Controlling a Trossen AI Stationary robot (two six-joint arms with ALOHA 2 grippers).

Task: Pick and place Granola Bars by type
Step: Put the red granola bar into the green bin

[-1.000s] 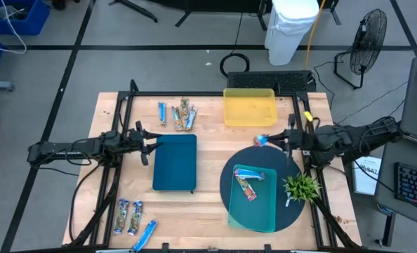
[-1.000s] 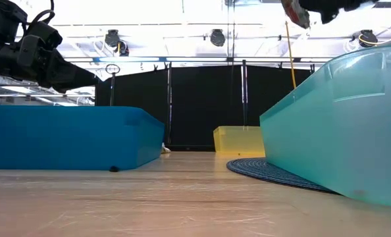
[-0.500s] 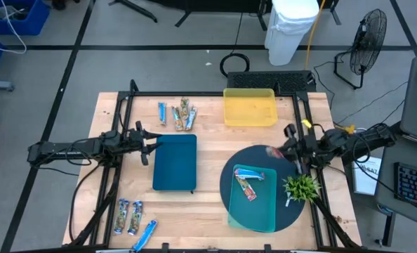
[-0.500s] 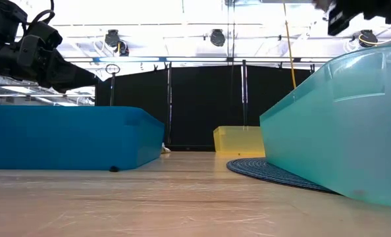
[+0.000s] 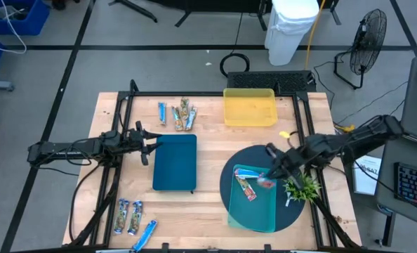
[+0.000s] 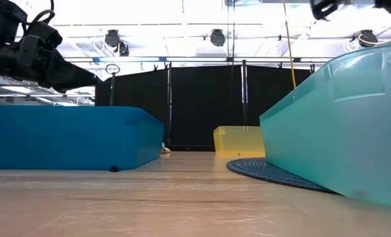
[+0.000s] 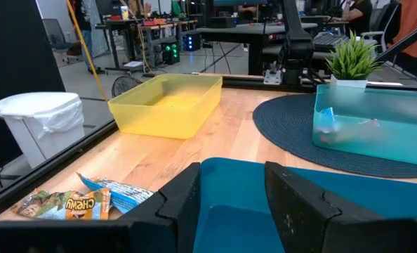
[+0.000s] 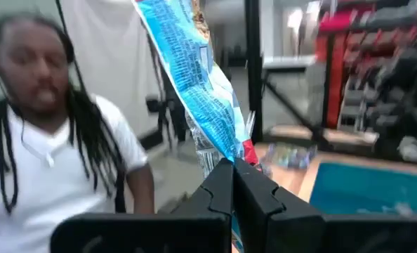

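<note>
— So where is everything around the pale teal rectangular plastic tray (image 5: 254, 200) on the round dark mat (image 5: 229, 179)?

— Largest first: the dark blue tray (image 5: 175, 161) lies well left of it, the yellow bin (image 5: 250, 108) beyond it. The right gripper (image 5: 270, 171), which a second ago hung near the yellow bin, has swung over the teal tray's far right corner.

— Holding anything?

— Yes, its fingers are pinched tight on a blue-wrapped granola bar (image 8: 194, 77). One mottled bar (image 5: 246, 187) already lies in the tray, so a release looks close.

— And the left gripper (image 5: 147, 146)?

— It waits at the dark blue tray's left edge, fingers (image 7: 184, 204) spread and empty. Loose bars (image 5: 177, 114) remain beyond that tray, more (image 5: 130, 218) nearer the front edge.
</note>
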